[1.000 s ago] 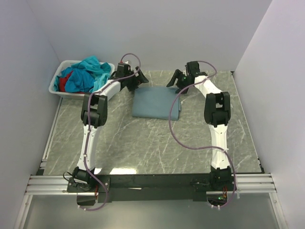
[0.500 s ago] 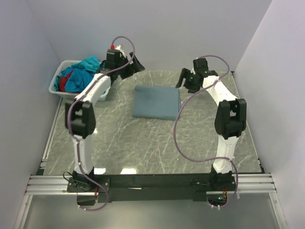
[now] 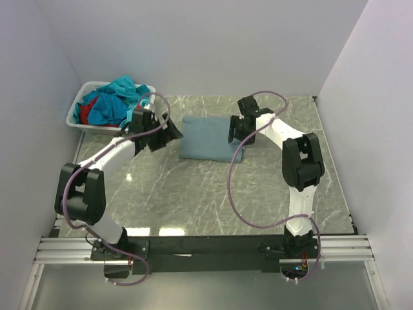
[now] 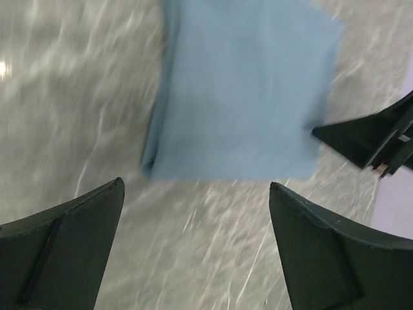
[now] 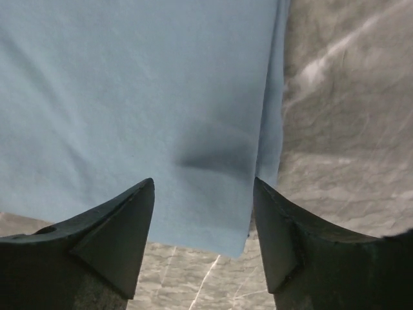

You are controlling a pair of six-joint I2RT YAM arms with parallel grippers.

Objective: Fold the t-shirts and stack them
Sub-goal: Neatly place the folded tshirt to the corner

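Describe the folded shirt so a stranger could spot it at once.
On the grey marble table, near its far edge, a folded grey-blue t-shirt lies flat. Unlike the teal and red shirts heaped in the white basket, it is plain and alone.

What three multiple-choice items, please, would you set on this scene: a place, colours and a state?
1. Where does the folded grey-blue shirt lie?
A over the left arm; B flat on the table; C over the right arm.
2. What colours are the shirts in the white basket?
A teal, blue, red; B yellow, green; C black only.
3. How do the left arm's jaws stand?
A shut on cloth; B wide open, empty; C shut on the basket.
Key: B, it lies spread on the marble; A, those colours fill the basket; B, the left wrist view shows nothing between them.
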